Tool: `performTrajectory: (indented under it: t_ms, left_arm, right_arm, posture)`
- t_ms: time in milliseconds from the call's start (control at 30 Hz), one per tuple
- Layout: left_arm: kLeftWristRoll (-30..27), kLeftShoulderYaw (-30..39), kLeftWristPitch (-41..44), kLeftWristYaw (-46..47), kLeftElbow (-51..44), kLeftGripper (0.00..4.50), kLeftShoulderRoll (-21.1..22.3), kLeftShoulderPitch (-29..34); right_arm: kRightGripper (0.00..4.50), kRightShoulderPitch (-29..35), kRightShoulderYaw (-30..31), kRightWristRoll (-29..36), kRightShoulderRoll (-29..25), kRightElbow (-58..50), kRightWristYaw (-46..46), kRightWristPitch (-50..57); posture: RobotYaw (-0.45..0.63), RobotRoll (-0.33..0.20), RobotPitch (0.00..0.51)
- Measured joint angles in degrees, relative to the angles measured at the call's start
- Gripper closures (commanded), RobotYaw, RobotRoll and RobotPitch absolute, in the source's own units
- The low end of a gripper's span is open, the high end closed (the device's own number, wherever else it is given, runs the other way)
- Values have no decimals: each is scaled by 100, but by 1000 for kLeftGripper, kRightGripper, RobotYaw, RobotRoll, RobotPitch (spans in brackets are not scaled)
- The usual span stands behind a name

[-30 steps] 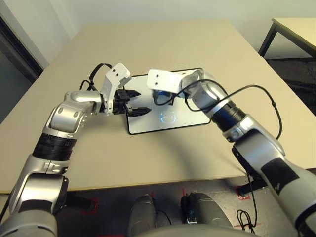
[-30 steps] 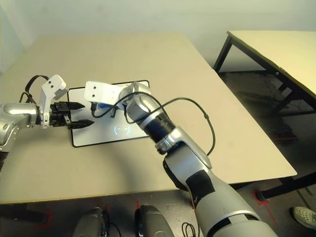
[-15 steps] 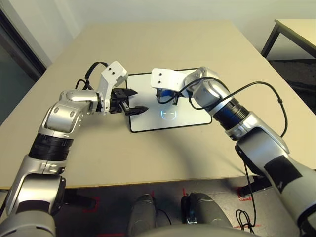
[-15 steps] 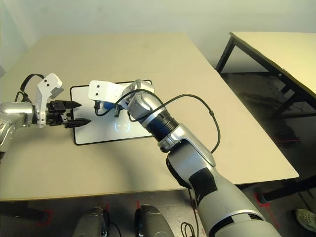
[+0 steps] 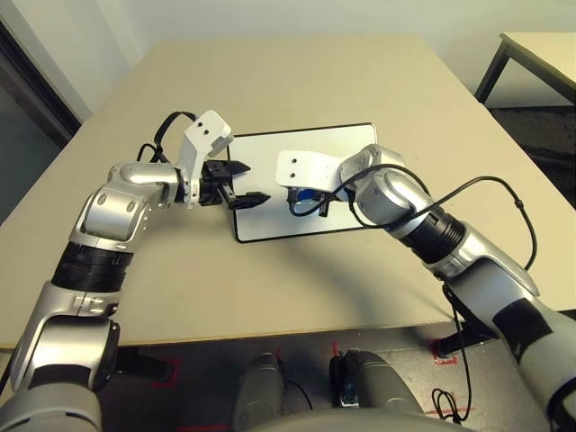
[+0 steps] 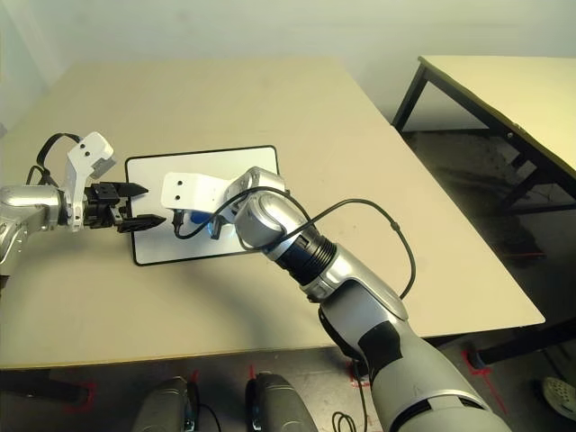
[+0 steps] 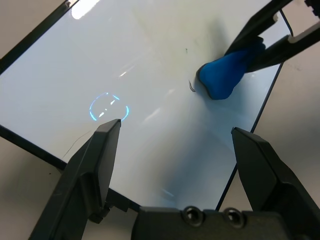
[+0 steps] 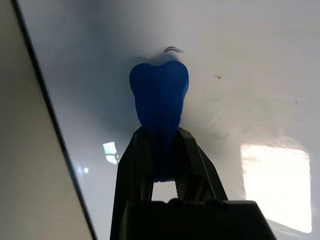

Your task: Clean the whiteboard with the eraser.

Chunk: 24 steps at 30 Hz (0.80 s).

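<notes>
With eraser nearer whiteboard's front

Beige table, the whiteboard flat on it.

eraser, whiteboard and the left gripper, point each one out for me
eraser (image 8: 159,100), right wrist view, on its blue front face above the fingers.
whiteboard (image 5: 270,153), left eye view, on bare white surface near the far left corner.
left gripper (image 7: 175,150), left wrist view, midway between its two open fingertips.
</notes>
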Motion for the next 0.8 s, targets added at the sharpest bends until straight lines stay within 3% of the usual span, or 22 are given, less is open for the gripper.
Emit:
performTrajectory:
  t_ms: [167, 567, 800]
  left_arm:
    - [-1, 0, -2, 0, 1, 0, 0, 0]
    - [1, 0, -30, 1, 41, 0, -30, -2]
    - [2, 0, -32, 0, 45, 0, -34, -4]
  right_arm:
    - [3954, -220, -217, 14, 23, 409, -253, -242]
    - [3954, 189, -19, -2, 15, -187, -166, -13]
    - [3954, 115, 1, 13, 170, 56, -185, -131]
  posture:
    - [-22, 0, 75]
    - [-25, 0, 86]
    - [-17, 0, 89]
